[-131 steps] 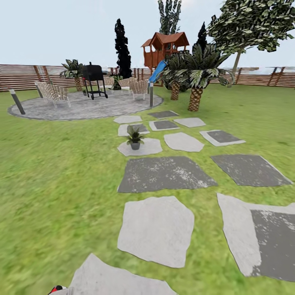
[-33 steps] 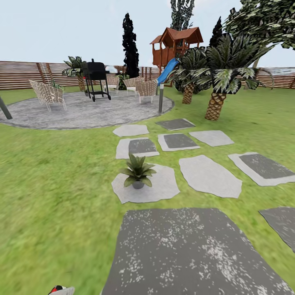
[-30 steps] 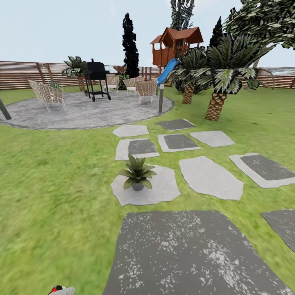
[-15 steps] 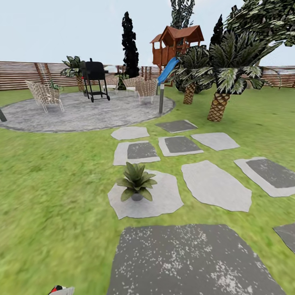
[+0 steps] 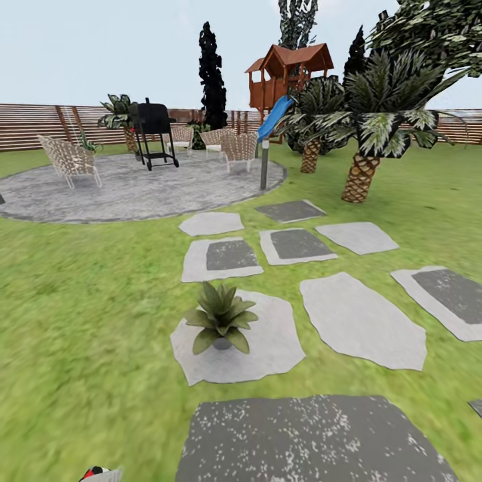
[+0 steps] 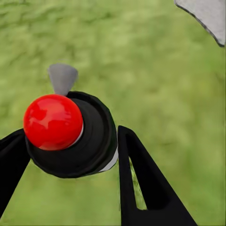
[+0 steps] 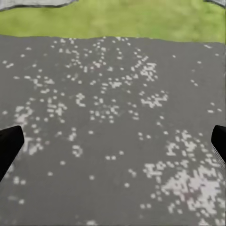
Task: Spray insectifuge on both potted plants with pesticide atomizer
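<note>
One potted plant (image 5: 221, 320), a low rosette of pointed green leaves in a small pot, stands on a pale stone paver (image 5: 268, 345) just ahead of me in the garden. The pesticide atomizer (image 6: 70, 134) has a red round cap, a black body and a grey nozzle. My left gripper (image 6: 73, 136) is shut on it, with a black finger on either side. The atomizer's red tip (image 5: 94, 472) peeks in at the bottom edge of the head view. My right gripper (image 7: 115, 141) is open, fingertips far apart, above a dark speckled paver (image 7: 113, 117).
Grey pavers (image 5: 361, 321) lie across the lawn. Beyond is a round patio (image 5: 134, 187) with wicker chairs (image 5: 67, 159), a black grill (image 5: 154, 130) and a lamp post (image 5: 264, 164). Palms (image 5: 361, 167) stand at the right, with a playhouse with slide (image 5: 288, 73) and a wooden fence (image 5: 40, 124) behind.
The whole view has shifted: I have rolled forward, so the potted plant and its paver now sit nearer and lower in the head view. The atomizer's tip stays in the same corner.
</note>
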{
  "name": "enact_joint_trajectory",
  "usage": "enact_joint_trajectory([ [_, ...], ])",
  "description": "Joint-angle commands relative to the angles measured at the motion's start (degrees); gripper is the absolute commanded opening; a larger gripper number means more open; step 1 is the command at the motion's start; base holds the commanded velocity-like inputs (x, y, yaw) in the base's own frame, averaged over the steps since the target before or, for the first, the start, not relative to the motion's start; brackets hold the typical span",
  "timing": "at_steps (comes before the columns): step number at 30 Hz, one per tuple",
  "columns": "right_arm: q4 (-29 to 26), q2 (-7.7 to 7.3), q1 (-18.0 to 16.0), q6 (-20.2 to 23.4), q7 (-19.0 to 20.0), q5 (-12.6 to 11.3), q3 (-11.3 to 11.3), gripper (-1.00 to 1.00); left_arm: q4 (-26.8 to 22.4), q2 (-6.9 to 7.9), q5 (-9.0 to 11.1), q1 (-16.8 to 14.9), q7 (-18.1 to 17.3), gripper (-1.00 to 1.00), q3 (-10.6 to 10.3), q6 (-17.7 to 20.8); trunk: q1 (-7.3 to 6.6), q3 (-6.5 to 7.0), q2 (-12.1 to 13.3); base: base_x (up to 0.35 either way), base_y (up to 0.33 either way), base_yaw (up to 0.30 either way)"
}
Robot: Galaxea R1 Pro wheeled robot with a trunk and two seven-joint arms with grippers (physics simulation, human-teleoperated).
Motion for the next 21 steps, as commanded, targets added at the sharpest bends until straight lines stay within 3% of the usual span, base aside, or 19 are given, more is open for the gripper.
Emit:
enact_joint_trajectory([
  [1,0.02,0.07,-0.03,-0.19,-0.22,0.36,-0.16,1.00,0.04,-0.01,0.54,-0.03,-0.11,-1.00,-0.13,-0.16,0.02,-0.05,-0.02,0.340,0.000,0.000],
  [13,-0.08,0.90,-0.03,-0.22,-0.01,0.46,-0.22,1.00,-0.02,0.22,0.72,-0.04,-0.03,-1.00,0.11,-0.18,0.02,-0.05,-0.02,0.340,0.000,0.000],
  [21,-0.06,0.95,-0.03,-0.21,-0.01,0.58,-0.18,1.00,-0.05,-1.00,0.65,-0.03,-0.57,-1.00,0.03,-0.20,0.02,-0.05,-0.02,0.340,0.007,0.000],
])
